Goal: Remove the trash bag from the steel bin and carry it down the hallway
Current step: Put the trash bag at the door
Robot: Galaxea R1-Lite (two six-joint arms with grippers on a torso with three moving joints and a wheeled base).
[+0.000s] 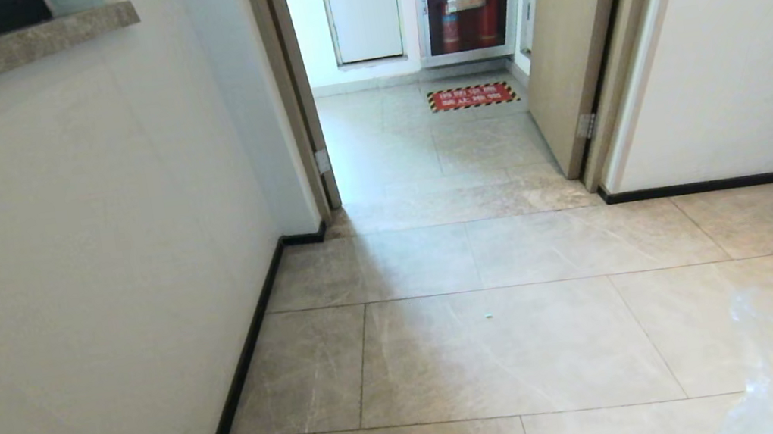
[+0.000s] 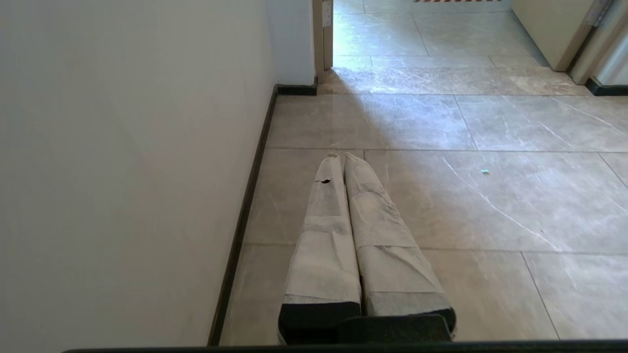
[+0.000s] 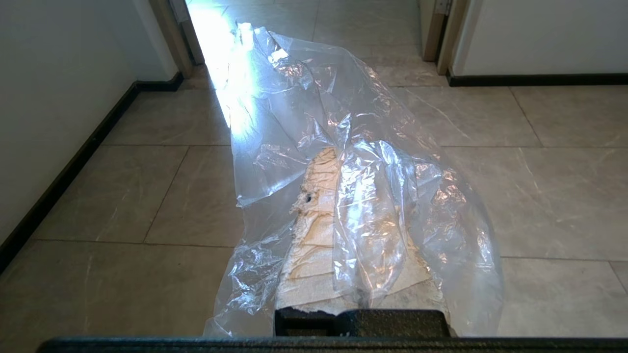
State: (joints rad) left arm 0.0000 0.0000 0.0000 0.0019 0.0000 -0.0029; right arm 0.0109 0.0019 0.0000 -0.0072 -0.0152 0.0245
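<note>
Clear plastic drapes my right tool [image 3: 343, 162], its fingers pinched on the bag [image 3: 304, 98] so it hangs above the hallway floor [image 1: 499, 353]. My left tool [image 2: 341, 159], pressed together and empty, rides beside the wall [image 2: 122, 171], out of the load's way; no bin is in view.

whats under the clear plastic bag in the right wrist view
The crinkly clear plastic trash bag drapes over the right gripper, shut on it; its taped fingers show through. Fingertips are covered.

I see glossy grey marble-look floor tiles [image 1: 499, 353]. At twelve o'clock lies a red hazard-striped floor sign [image 1: 472, 96]. A tiny green speck [image 1: 489, 316] sits mid-tile.
</note>
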